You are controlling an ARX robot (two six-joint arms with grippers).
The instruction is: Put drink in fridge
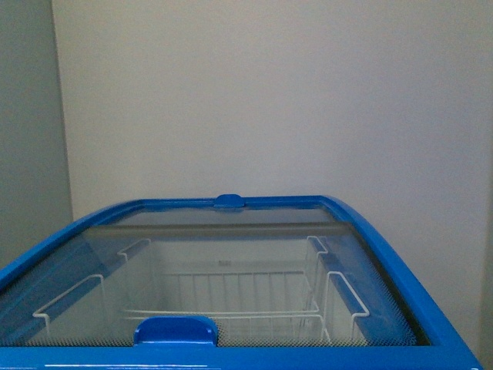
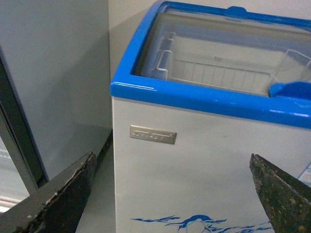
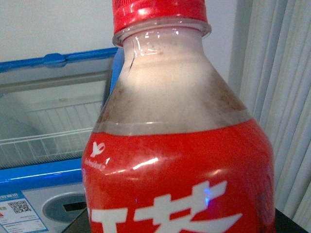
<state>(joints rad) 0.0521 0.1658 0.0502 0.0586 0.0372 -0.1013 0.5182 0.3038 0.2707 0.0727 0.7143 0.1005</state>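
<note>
While the drink [image 3: 170, 97] filled almost the whole right wrist view, its red cap [image 3: 158, 12] and red label [image 3: 194, 165] with white characters stood close before the lens, brown liquid and pale foam showing through the clear shoulder. Behind the bottle lay the fridge [image 1: 323, 358], and beside it hung a pale curtain [image 3: 282, 97]. The right arm's jaws were hidden by the bottle, so whether they were clamped on it could not be told.

Seen from the front camera, the fridge took up the lower half of the frame, its blue rim framing curved glass lids [image 1: 231, 247]. White wire baskets [image 1: 231, 297] showed through the glass. One blue handle [image 1: 176, 330] sat at lower centre, and another [image 1: 229, 201] at the far edge, mid-frame. Neither arm appeared there.

The left gripper [image 2: 171, 160] faced the fridge's white front, its jaws wide apart with nothing between the two dark fingers [image 2: 68, 194]. A metal nameplate [image 2: 152, 135] sat just under the rim, a blue wave-like graphic [image 2: 197, 224] lower on the panel, and a plain grey cabinet [image 2: 53, 73] stood beside the fridge.
</note>
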